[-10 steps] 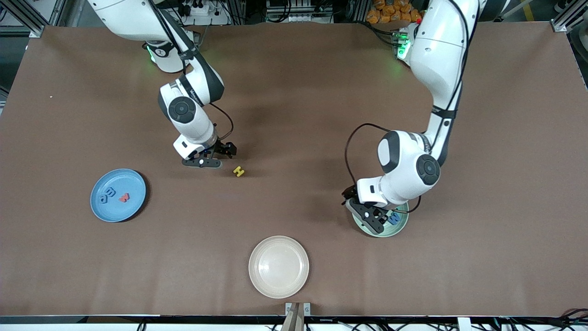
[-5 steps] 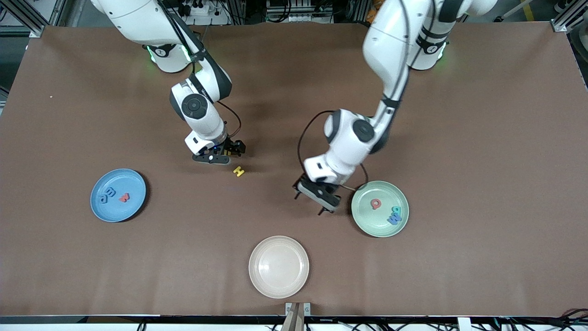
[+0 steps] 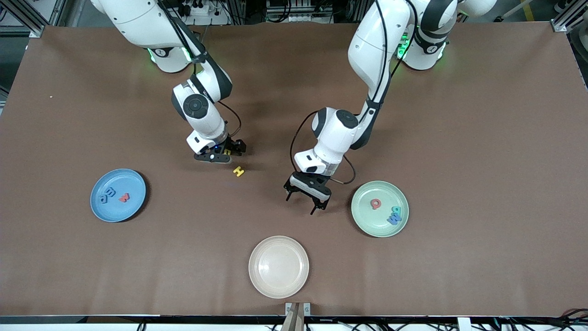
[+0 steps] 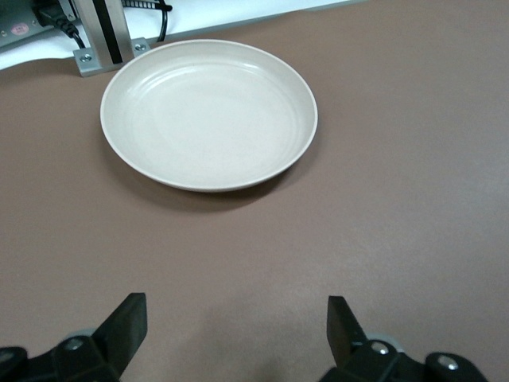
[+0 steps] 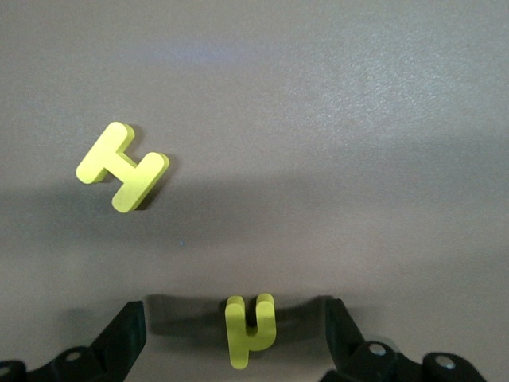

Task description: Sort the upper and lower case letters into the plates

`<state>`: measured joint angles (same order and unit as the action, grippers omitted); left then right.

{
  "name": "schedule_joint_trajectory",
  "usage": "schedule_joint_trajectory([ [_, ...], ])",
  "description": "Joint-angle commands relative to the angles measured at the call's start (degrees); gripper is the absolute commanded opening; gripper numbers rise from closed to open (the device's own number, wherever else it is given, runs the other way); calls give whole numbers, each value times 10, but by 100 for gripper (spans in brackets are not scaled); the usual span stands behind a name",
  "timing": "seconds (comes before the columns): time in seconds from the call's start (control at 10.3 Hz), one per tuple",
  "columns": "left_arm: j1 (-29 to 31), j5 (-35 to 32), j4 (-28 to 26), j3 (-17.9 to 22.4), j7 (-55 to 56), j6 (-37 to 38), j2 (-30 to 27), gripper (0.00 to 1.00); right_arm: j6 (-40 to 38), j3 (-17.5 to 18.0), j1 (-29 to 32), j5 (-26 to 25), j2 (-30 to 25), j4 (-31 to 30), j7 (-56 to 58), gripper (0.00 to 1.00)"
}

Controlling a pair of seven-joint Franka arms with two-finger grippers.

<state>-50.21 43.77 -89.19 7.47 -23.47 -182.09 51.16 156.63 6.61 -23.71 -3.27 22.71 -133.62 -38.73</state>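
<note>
my front camera looks down from high across the table (image 3: 55,257); both wrist cameras sit close above its surface.

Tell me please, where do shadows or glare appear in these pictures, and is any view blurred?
Front view: soft dark shadows lie on the brown table under both arms; green lights glow at the bases. Left wrist view: the cream-white round plate casts a thin shadow along its rim, with no harsh glare. Right wrist view: sharp; the yellow foam capital H and the small yellow foam letter each throw a dark shadow.
</note>
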Motion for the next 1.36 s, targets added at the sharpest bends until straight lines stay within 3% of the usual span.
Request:
schedule_joint_trajectory([
  [0.0,-1,3,2,-4,-10,-4,-5,100,6,-2,-6,9,-6,-10,-6,100],
  [0.29,-2,-4,4,-5,-33,-3,2,100,5,-2,-9,8,-7,-10,-7,100],
  [0.39,-2,-4,14,-7,-34,-2,11,100,5,-2,-9,6,-7,-10,-7,69],
  [0.48,-1,-4,54,-16,-35,-2,37,100,5,-2,-10,5,-9,-10,-7,7],
  [0.58,-3,-5,95,-14,-32,-4,66,100,4,-2,-10,2,-11,-10,-6,0],
  [0.87,-10,-4,164,-13,-29,-22,110,100,3,-2,-12,1,-15,-16,-1,0],
  [1.26,-50,-4,173,-13,-18,-84,114,100,-19,-5,15,0,-63,-9,2,0],
])
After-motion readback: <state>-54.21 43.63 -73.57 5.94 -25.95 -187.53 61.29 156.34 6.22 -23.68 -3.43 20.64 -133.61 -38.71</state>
